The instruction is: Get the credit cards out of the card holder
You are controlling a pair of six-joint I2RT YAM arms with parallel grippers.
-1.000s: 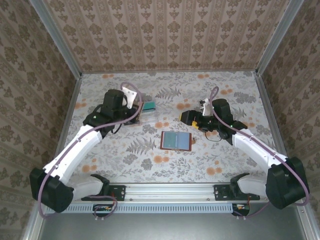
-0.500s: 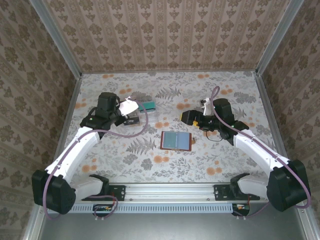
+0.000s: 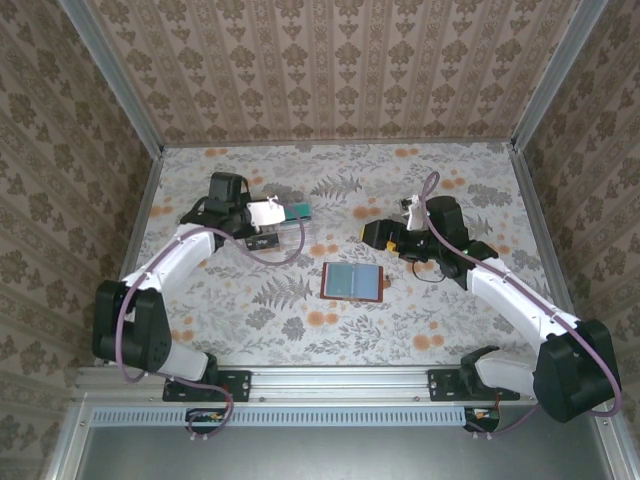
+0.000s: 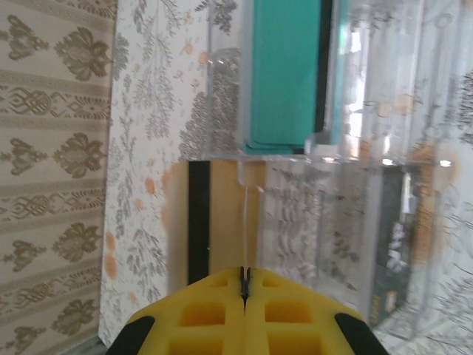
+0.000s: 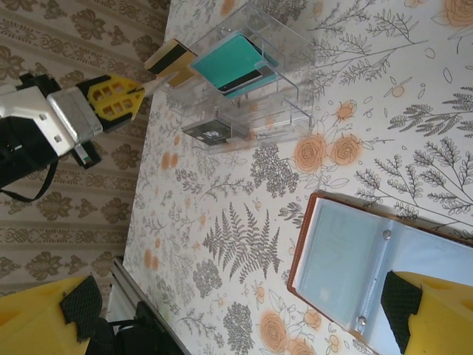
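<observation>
The left arm stretched out left of the card holder (image 3: pixel 352 281), its tool (image 4: pixel 245 279) clenched on a thin pale card (image 4: pixel 225 214) at a clear organizer (image 4: pixel 355 185) holding a teal card (image 4: pixel 284 74). The card holder lay open on the desk (image 3: pixel 450 320), and the right tool (image 3: pixel 378 236) hung spread just beyond it.

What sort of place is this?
Probably a staged robot test cell, not a home: wallpapered panels in a metal frame, and two arms bolted to a rail.
</observation>
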